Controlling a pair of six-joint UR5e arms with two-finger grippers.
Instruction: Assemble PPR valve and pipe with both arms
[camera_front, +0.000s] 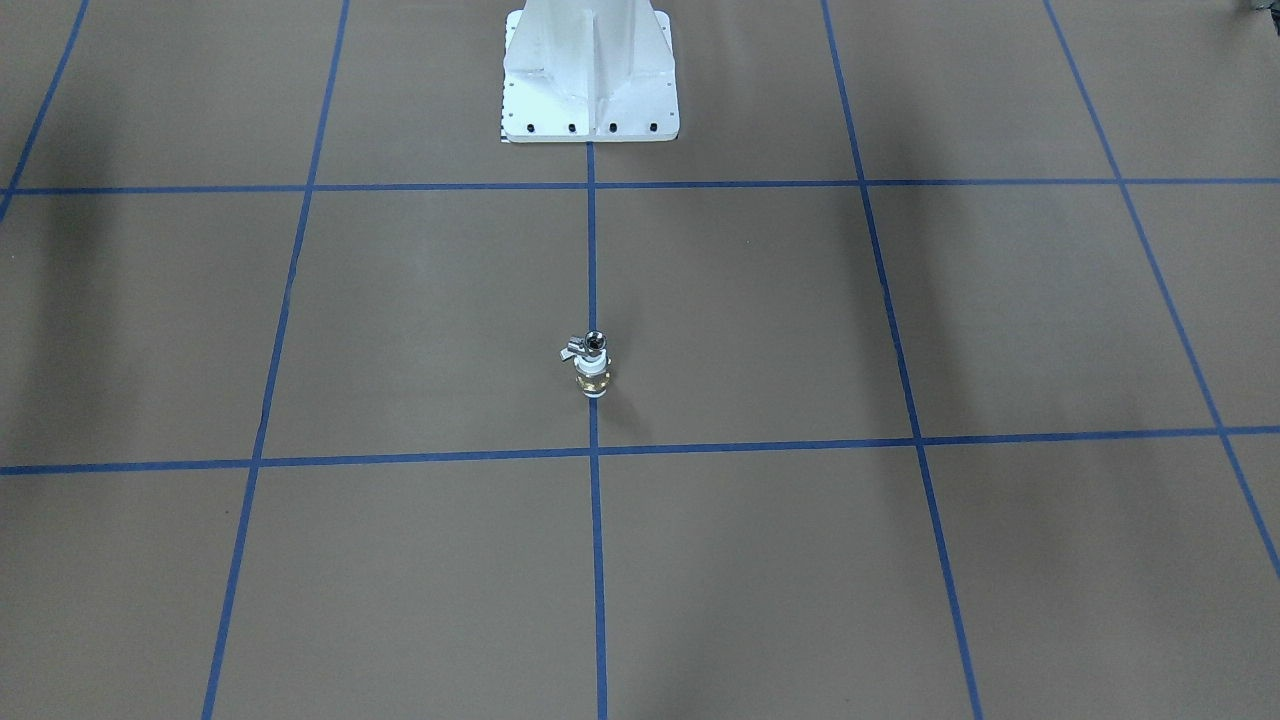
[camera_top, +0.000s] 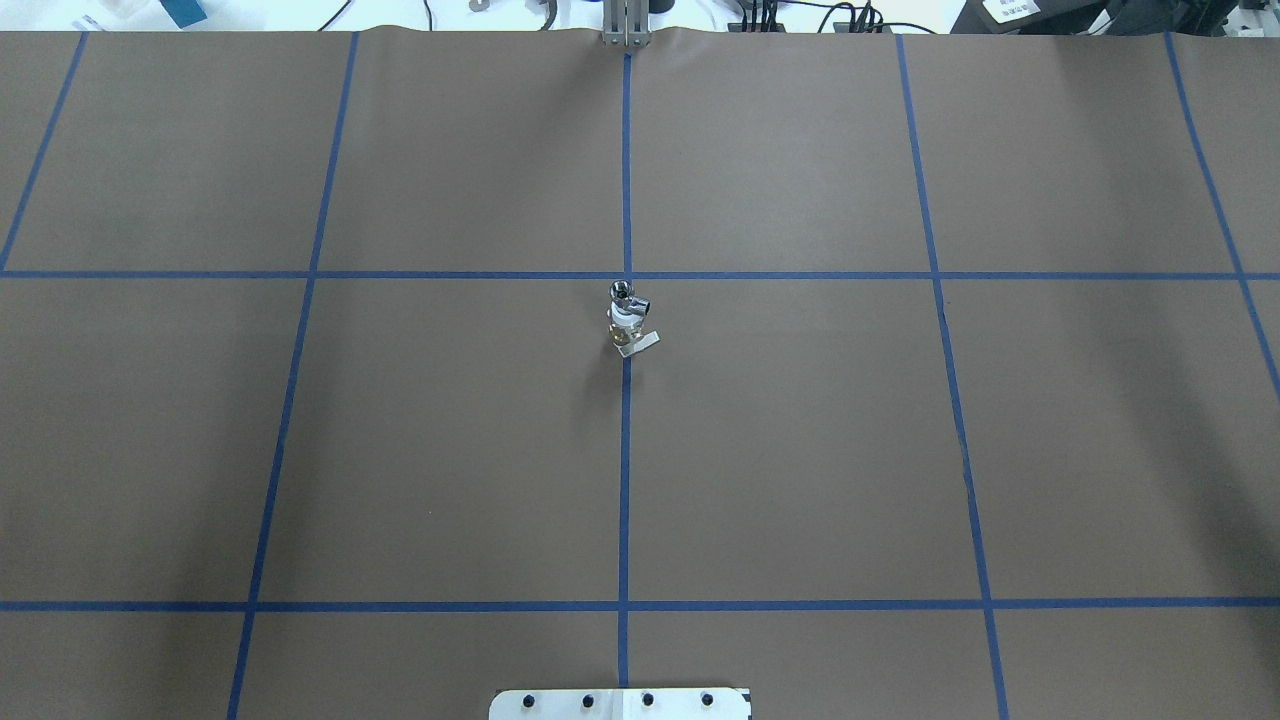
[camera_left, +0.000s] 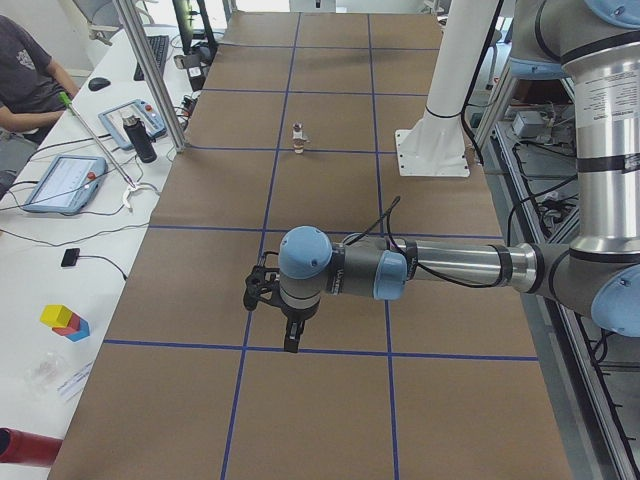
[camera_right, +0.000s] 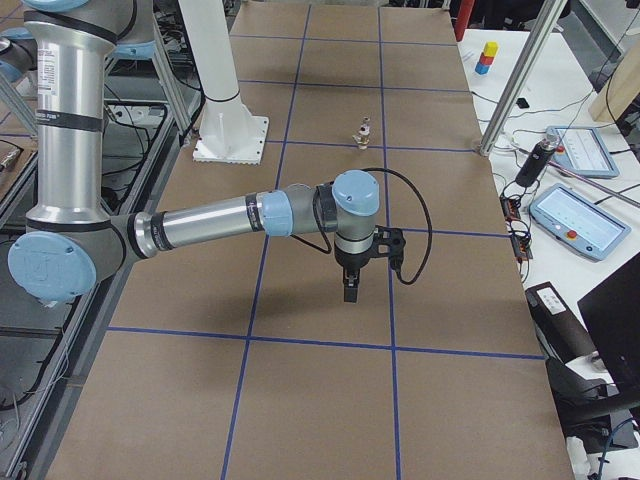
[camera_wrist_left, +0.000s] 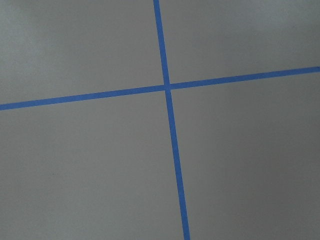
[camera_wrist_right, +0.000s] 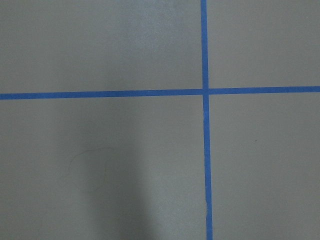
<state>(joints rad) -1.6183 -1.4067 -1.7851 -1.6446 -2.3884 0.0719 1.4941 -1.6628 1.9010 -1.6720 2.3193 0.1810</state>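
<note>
From my desk the job looks finished, with nothing obvious left to do. Over the table (camera_top: 800, 450), the left arm (camera_left: 450, 265) and right arm (camera_right: 220, 220) hang well apart from the parts. I cannot tell whether the left gripper (camera_left: 291, 343) or right gripper (camera_right: 349, 290) has its jaws parted. The valve (camera_front: 593, 378) stands upright on the centre tape line, with the pipe (camera_front: 594, 343) seated on top.
</note>
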